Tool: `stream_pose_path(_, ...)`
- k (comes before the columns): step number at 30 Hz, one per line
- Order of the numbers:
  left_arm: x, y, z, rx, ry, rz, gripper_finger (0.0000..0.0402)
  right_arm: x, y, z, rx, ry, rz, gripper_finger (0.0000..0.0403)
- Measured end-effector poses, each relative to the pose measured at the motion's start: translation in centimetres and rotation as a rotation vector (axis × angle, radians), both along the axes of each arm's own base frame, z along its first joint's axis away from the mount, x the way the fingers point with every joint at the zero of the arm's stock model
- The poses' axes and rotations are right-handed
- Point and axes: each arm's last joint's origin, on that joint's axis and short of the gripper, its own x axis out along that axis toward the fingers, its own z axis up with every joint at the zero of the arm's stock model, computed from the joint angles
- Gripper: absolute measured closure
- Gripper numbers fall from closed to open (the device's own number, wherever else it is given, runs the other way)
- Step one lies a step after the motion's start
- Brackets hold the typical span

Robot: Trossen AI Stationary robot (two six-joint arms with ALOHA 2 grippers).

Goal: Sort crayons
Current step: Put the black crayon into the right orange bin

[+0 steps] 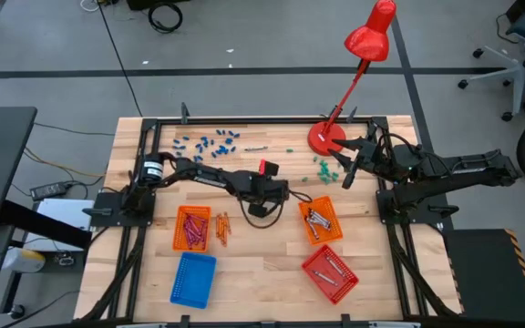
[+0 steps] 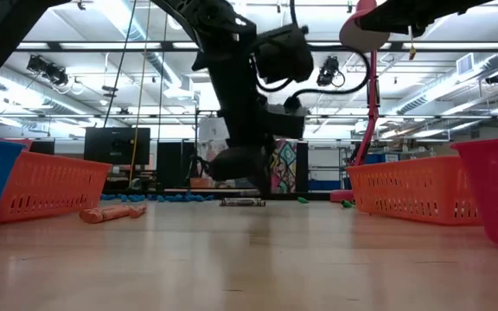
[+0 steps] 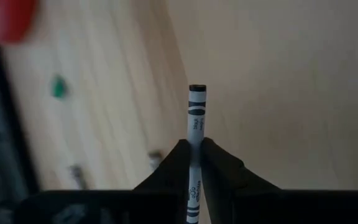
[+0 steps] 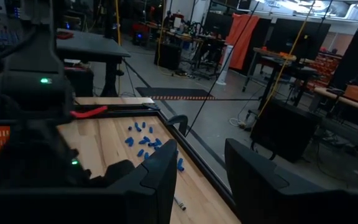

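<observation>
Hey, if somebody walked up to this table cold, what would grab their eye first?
Probably the red desk lamp standing at the table's far edge on the right arm's side. Next, the left gripper over the middle of the table, shut on a grey crayon that sticks out past its fingers. Then the mesh baskets along the near side: two orange baskets with crayons, a blue basket, and a red basket.

A robotics lab or workshop — black workbenches, ceiling strip lights, hanging cables and a grey floor surround the wooden table.
</observation>
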Motion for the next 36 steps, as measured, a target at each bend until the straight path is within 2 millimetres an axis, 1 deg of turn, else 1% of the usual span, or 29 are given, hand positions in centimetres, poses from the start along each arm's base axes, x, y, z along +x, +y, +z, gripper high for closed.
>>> stream_pose_path(4, 0.9, -1.9, 0.7, 0.110, -0.098, -0.045, 0.0366, 0.0, 0.0, 0.0, 0.000, 0.000, -0.004, 0.0264)
stream_pose_path(8, 2.1, -3.9, 1.8, 0.194, -0.231, -0.119, 0.0366, 0.0, 0.0, 0.0, 0.000, 0.000, -0.004, 0.0264)
stream_pose_path(14, 3.4, -6.4, 3.4, 0.276, -0.385, -0.272, 0.0366, 0.0, 0.0, 0.0, 0.000, 0.000, -0.004, 0.0264)
stream_pose_path(16, 3.6, -6.9, 3.7, 0.258, -0.409, -0.351, 0.0366, 0.0, 0.0, 0.0, 0.000, 0.000, -0.004, 0.0264)
stream_pose_path(20, 4.3, -7.4, 3.0, 0.163, -0.450, -0.530, 0.0366, 0.0, 0.0, 0.0, 0.000, 0.000, -0.004, 0.0264)
stream_pose_path(25, 5.2, -7.8, 1.7, 0.220, -0.477, -0.687, 0.0366, 0.0, 0.0, 0.0, 0.000, 0.000, -0.005, 0.0264)
stream_pose_path(30, 5.6, -7.8, -0.2, 0.276, -0.432, -0.752, 0.0354, 0.0, 0.0, 0.0, 0.000, 0.000, -0.005, 0.0264)
stream_pose_path(36, 5.7, -7.8, -0.6, 0.288, -0.422, -0.764, 0.0305, 0.0, 0.0, 0.0, 0.000, 0.000, -0.005, 0.0264)
